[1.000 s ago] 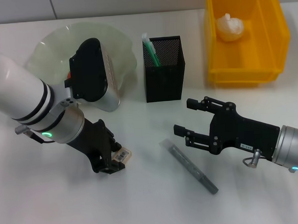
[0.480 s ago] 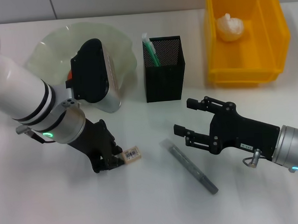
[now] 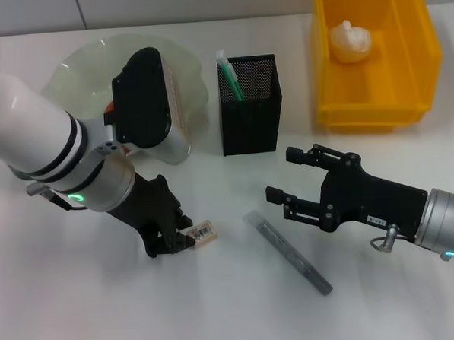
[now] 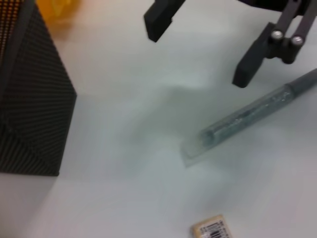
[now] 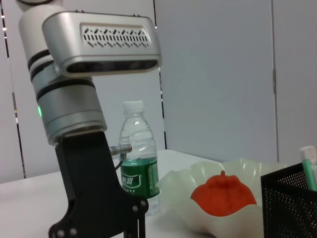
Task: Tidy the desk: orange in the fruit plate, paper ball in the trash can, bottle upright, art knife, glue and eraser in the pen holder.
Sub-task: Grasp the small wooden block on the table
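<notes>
Orange (image 3: pixel 107 111) mostly hidden behind left arm; bottle (image 5: pixel 137 157) unseen overhead.

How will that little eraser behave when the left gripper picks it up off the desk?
The eraser is a tiny flat-sided block, so it probably won't roll, and it looks light. Being so small, it could easily twist or slip out of the left gripper, which seems to pinch only one end. Its glossy barcode sticker may also make that face a bit slippery.

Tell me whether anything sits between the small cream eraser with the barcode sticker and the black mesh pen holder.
Nothing visible does: bare white desk lies between the eraser and the pen holder.
</notes>
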Robot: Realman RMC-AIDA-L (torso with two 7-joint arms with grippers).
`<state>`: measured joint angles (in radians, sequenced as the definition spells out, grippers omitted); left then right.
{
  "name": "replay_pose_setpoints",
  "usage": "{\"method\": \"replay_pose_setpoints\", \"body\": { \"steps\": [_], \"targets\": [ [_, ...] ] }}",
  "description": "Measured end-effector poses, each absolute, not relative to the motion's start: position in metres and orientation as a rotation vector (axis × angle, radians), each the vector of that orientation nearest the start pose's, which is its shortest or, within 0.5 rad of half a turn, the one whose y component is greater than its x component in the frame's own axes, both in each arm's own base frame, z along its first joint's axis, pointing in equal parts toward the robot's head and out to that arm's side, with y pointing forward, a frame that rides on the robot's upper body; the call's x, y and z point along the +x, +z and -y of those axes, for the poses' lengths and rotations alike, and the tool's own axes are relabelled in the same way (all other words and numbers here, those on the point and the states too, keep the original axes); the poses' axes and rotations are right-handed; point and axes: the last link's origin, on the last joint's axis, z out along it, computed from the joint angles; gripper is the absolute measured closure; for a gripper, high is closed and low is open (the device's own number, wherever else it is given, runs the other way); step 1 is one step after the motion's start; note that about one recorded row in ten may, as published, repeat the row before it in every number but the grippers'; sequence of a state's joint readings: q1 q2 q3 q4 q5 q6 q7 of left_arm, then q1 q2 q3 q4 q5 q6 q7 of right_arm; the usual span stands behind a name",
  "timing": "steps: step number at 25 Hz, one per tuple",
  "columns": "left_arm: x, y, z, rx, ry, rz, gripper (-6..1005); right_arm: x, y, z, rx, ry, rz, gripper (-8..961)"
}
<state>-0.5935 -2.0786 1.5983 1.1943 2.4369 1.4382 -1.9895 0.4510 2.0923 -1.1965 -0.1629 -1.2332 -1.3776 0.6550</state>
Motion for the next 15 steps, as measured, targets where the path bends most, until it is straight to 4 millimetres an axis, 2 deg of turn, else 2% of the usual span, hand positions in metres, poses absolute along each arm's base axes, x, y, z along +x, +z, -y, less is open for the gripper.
{"method": "replay_pose_setpoints", "body": {
  "steps": [6,15],
  "targets": [
    [-0.175,-0.062,-0.329,-3.031,0.631,0.149,747,0.279,-0.081,-0.278,-2.523,0.87,-0.38,228],
    [-0.169,-0.071,-0.332,-3.009,0.629,0.076,718,0.277,-0.081,-0.28,-2.525,0.873,-0.373,228]
  ]
}}
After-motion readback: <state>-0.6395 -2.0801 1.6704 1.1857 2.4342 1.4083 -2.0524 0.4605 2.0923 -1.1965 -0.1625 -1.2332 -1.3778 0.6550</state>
